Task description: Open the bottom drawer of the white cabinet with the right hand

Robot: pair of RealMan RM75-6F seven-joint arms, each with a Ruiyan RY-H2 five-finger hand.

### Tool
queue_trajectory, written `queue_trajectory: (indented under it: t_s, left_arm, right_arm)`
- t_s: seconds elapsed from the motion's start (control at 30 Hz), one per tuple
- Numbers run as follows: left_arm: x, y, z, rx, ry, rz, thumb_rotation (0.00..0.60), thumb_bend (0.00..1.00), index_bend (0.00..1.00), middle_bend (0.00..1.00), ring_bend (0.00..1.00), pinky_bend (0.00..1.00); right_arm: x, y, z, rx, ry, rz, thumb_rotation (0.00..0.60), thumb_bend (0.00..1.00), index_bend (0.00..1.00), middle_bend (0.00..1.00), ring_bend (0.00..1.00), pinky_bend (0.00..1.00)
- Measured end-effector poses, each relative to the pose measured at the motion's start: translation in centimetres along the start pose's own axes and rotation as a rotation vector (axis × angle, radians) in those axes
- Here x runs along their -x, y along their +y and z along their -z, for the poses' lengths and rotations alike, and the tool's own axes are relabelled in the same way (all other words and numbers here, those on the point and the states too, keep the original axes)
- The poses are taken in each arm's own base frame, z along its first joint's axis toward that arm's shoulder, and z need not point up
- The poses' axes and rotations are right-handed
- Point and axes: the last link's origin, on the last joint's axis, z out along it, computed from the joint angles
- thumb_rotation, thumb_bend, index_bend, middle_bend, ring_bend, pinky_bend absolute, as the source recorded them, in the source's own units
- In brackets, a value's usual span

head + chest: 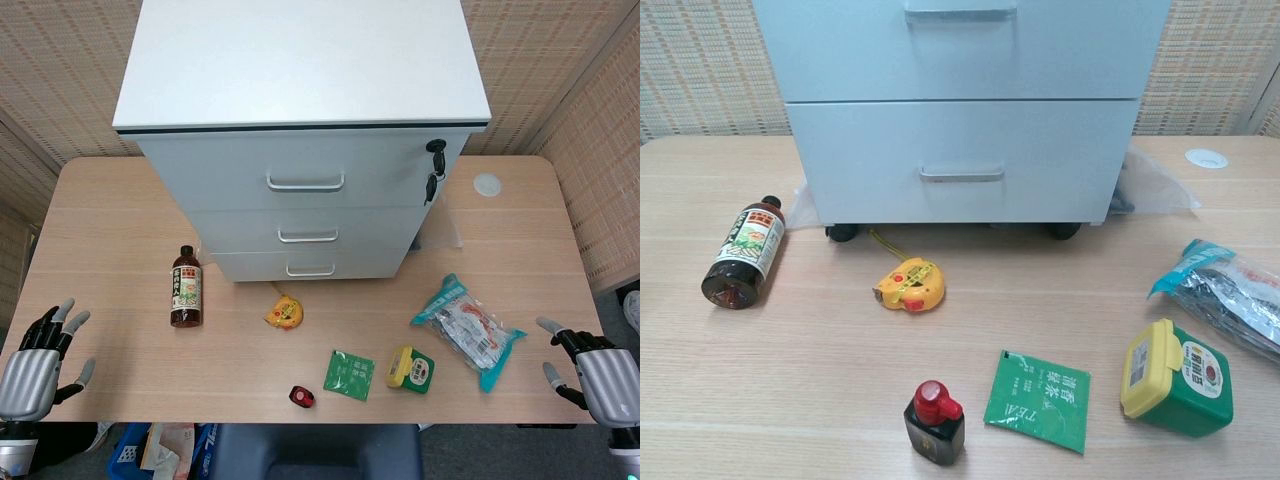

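Note:
The white cabinet (300, 70) stands at the back middle of the table, all three drawers closed. Its bottom drawer (310, 265) carries a small metal handle (311, 270); in the chest view the same drawer (950, 165) and handle (961, 175) face me just above the tabletop. My right hand (590, 375) hovers above the table's front right corner, fingers spread, holding nothing, far from the cabinet. At the front left corner my left hand (40, 365) hovers open and empty. Neither hand shows in the chest view.
Lying in front of the cabinet: a dark sauce bottle (186, 287), a yellow tape measure (284, 313), a green tea sachet (348, 375), a small red-capped bottle (301, 397), a green tub with yellow lid (410, 368) and a snack bag (468, 330). Keys (433, 170) hang from the cabinet's lock.

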Motion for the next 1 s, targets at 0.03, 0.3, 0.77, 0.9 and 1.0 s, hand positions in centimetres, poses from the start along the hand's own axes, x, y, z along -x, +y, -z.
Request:
queue_trajectory:
  t_s: [0.03,0.3,0.77,0.9,1.0]
  left_arm:
    - [0.0,0.0,0.0,0.0,0.0,0.0,0.6,0.36,0.15,0.0,0.04,0.12]
    - [0.0,0.0,0.0,0.0,0.001,-0.001,0.6,0.36,0.15,0.0,0.04,0.12]
    - [-0.4,0.1,0.0,0.006,0.008,-0.002,0.6,0.36,0.15,0.0,0.04,0.12]
    - [-0.4,0.1,0.1,0.005,0.009,-0.002,0.6,0.36,0.15,0.0,0.04,0.12]
    - [-0.4,0.2,0.1,0.008,0.009,-0.001,0.6,0.36,0.15,0.0,0.04,0.12]
  right_arm:
    - [0.0,0.0,0.0,0.0,0.0,0.0,0.6,0.31,0.23,0.44,0.42,0.49]
    - [0.0,-0.1,-0.1,-0.006,-0.002,-0.002,0.6,0.31,0.23,0.44,0.42,0.49]
    - [-1.2,-2.9,-3.6,-0.119,-0.012,0.061,0.6,0.31,0.23,0.69,0.65,0.54]
    - [-1.5,-4.9,-5.5,-0.178,-0.043,0.077,0.6,0.31,0.23,0.78,0.75,0.69]
    - [-1.7,-6.6,-7.1,-0.228,-0.068,0.089,0.6,0.31,0.19,0.81,0.81,0.75]
